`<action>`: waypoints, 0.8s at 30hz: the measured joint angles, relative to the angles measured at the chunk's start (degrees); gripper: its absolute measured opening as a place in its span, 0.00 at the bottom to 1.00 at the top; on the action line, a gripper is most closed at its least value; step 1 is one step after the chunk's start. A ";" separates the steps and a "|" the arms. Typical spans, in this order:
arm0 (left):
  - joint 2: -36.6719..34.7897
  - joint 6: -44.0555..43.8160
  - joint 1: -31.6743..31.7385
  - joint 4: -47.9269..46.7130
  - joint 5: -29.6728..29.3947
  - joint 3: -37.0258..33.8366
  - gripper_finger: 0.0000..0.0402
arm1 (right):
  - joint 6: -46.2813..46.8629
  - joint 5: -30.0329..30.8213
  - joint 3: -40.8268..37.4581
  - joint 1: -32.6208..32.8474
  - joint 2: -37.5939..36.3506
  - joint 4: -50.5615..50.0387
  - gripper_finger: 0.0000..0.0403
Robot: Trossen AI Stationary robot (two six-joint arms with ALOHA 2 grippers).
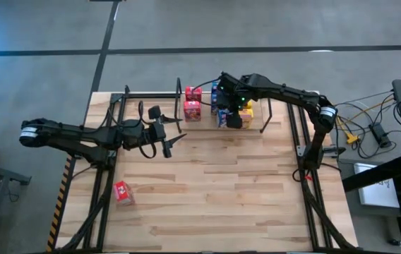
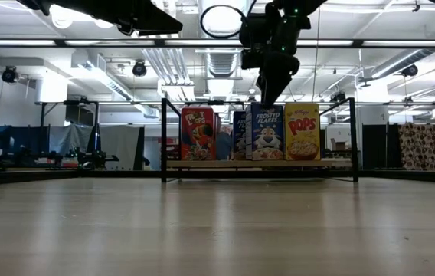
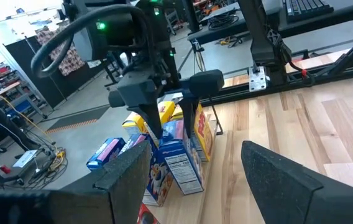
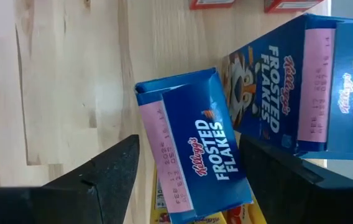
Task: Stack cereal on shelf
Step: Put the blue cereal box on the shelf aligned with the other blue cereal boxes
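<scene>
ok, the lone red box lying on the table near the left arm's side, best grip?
Red box lies flat, slightly skewed, with the black frame rail close on its left and open table on the other sides. Probably come straight down with the left gripper, fingers across its narrower width, wrist turned to match the skew. Nothing else crowds it.

From above, the right gripper covers the blue boxes on the shelf, so their count cannot be told; two yellow boxes show, the front one with much of its top in view; in the right wrist view two red boxes are cut off at the edge.
</scene>
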 joint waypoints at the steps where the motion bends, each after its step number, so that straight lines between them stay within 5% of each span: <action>1: 0.00 0.00 0.00 0.00 0.00 0.00 0.59 | -0.09 0.01 -0.12 0.00 0.00 0.10 0.65; 24: 0.00 0.00 0.00 0.04 0.00 0.00 0.59 | 3.45 -1.35 -0.41 0.01 -0.02 7.75 0.45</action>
